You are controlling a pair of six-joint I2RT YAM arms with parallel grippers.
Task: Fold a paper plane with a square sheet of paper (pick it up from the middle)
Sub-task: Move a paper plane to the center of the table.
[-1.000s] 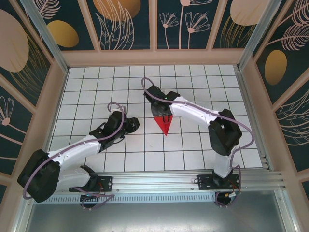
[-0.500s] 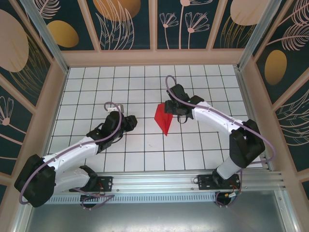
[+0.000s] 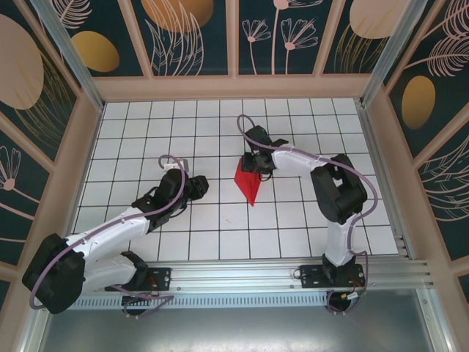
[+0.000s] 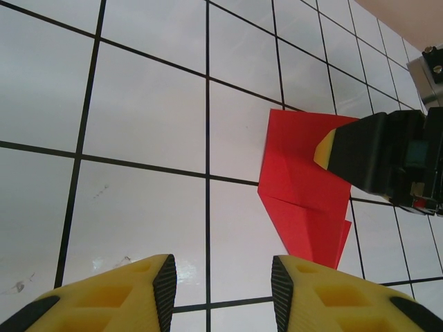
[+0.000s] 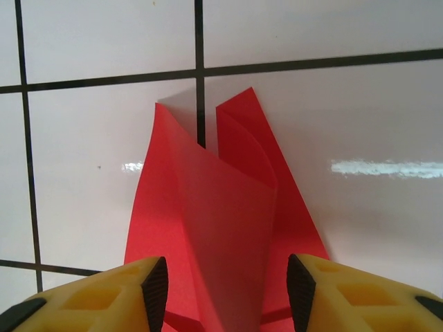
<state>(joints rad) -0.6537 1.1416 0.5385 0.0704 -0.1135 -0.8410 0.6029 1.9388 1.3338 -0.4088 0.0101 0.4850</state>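
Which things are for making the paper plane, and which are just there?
For the job:
- folded red paper
- right arm's fingers, at the paper
- left arm's fingers, open nearby

Just there:
- white tiled table
- metal rail
- flower-painted walls

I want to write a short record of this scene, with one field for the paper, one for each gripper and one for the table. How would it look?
red paper: folded and creased into a pointed shape, lying on the table, tip toward the arm bases
left gripper: open, holding nothing, beside the paper and not touching it
right gripper: jaws apart, fingers low over the paper's wide far end; contact cannot be told
table: white tiles with black grid lines
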